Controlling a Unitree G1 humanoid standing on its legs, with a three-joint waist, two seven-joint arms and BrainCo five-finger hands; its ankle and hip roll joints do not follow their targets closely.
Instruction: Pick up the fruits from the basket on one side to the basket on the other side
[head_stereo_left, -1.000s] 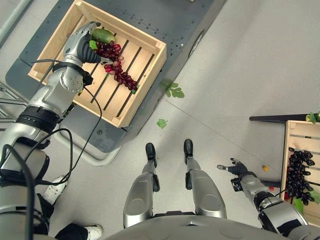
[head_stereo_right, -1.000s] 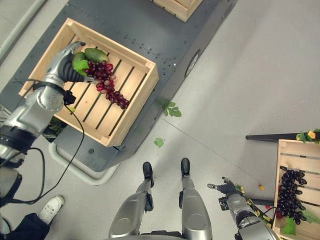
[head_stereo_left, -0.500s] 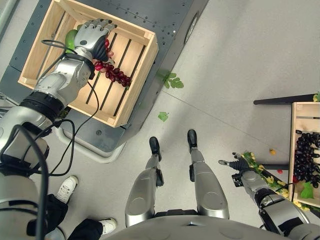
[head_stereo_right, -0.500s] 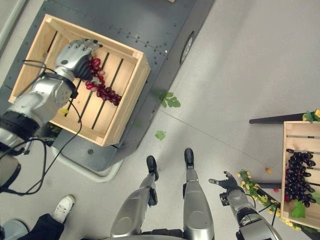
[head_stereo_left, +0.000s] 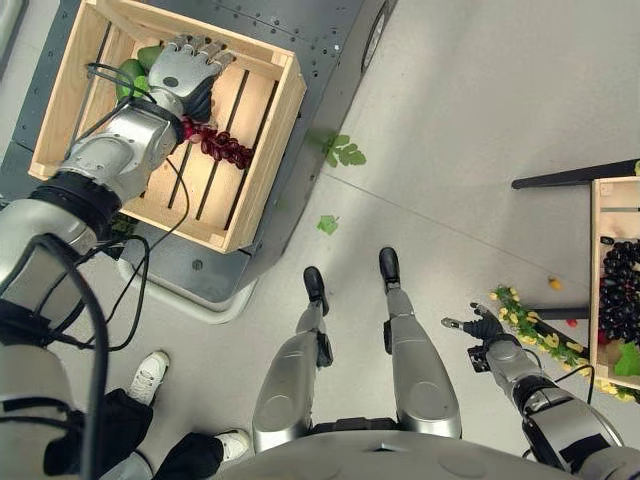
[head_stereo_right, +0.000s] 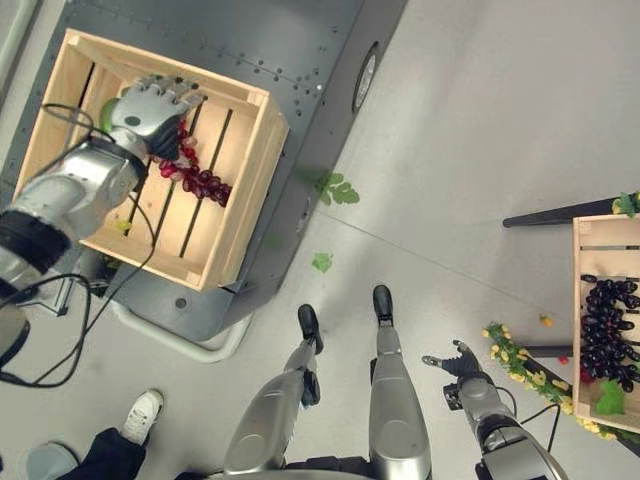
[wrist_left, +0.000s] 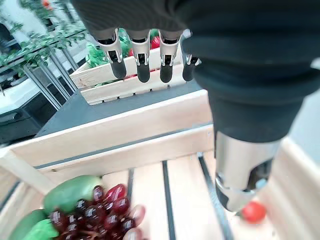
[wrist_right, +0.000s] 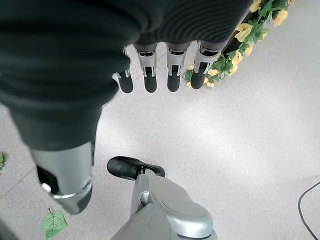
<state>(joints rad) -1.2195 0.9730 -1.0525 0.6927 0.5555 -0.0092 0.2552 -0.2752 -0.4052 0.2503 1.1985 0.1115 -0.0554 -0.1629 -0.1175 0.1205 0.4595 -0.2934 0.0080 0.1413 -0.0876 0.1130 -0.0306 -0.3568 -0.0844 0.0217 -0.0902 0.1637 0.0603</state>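
The left hand now hovers with straight fingers, released, above the red grapes lying beneath its palm in the left-side basket, apparently set down rather than grasped.

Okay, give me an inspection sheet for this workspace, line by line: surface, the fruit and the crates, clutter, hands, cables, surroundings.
Surface: grey floor; dark metal platform under the left crate.
Job's things: left wooden crate holds red grapes, two green fruits and a small red fruit; right wooden crate holds dark grapes.
Clutter: loose green leaves on the floor; yellow-flowered sprig and a small orange bit near the right crate.
Hands: left hand open, over the red grapes, holding nothing; right hand open, low by the sprig.
Cables: nothing seen beyond the robot's own.
Surroundings: a person's white shoes; another crate with greenery further off.
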